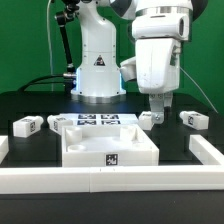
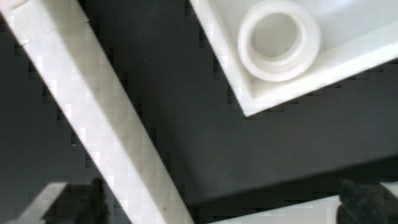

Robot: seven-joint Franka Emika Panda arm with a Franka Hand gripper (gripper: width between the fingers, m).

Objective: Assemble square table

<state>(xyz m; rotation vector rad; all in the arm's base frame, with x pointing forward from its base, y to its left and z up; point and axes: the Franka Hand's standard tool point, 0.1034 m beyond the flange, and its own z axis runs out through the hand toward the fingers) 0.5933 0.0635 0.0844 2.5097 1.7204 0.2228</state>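
Four stubby white block legs lie loose on the black table [image 1: 35,104], none fixed to the slab [image 1: 88,153]: a leg [image 1: 27,125] and another leg [image 1: 57,122] toward the exterior view's left, a third leg [image 1: 150,118] and a fourth leg [image 1: 192,120] toward its right, each carrying a black-and-white tag. The slab sits in the middle, a smooth white plastic square with a raised rim and a tag on its near wall. It lies just in front of the marker board [image 1: 97,120], which it partly hides. Long white rails border the table, and the near rail [image 1: 110,181] runs across the front; the side ones are cut off at the frame edges. The gripper [image 1: 158,108] hangs high over the table, though the exterior view makes it look close to the third leg. The wrist view adds what that view lacks: a slab corner with a round ringed socket [image 2: 276,45] and a long flat white bar [image 2: 107,120] crossing on a slant, probably a rail. The dark fingertips [image 2: 54,205] show blurred at the frame's edge, spread wide with nothing gripped between them. The arm's upper links are cut off above its white base [image 1: 97,65].
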